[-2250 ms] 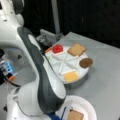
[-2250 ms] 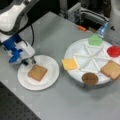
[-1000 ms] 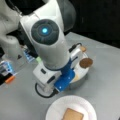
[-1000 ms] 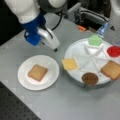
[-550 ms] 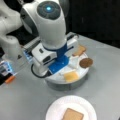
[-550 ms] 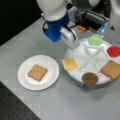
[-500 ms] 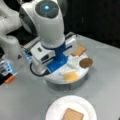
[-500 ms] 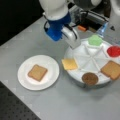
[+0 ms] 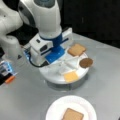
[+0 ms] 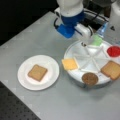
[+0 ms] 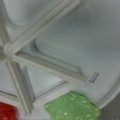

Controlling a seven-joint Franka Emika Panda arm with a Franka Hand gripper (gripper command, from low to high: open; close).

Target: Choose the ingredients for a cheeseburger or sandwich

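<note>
Claw hovers over tray near lettuce; grip cannot be told.

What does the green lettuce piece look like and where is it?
The lettuce is a small flat piece, bright green with a bumpy, speckled look in the wrist view. It lies in a compartment at the edge of the white tray, next to the compartment with the red disc. The gripper hangs just beside it, above the tray; nothing is seen touching it but the tray.

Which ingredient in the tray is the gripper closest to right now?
The green lettuce piece, in the sectioned tray: the gripper hangs right beside it, while the cheese, patty, bread and red disc lie farther off.
</note>
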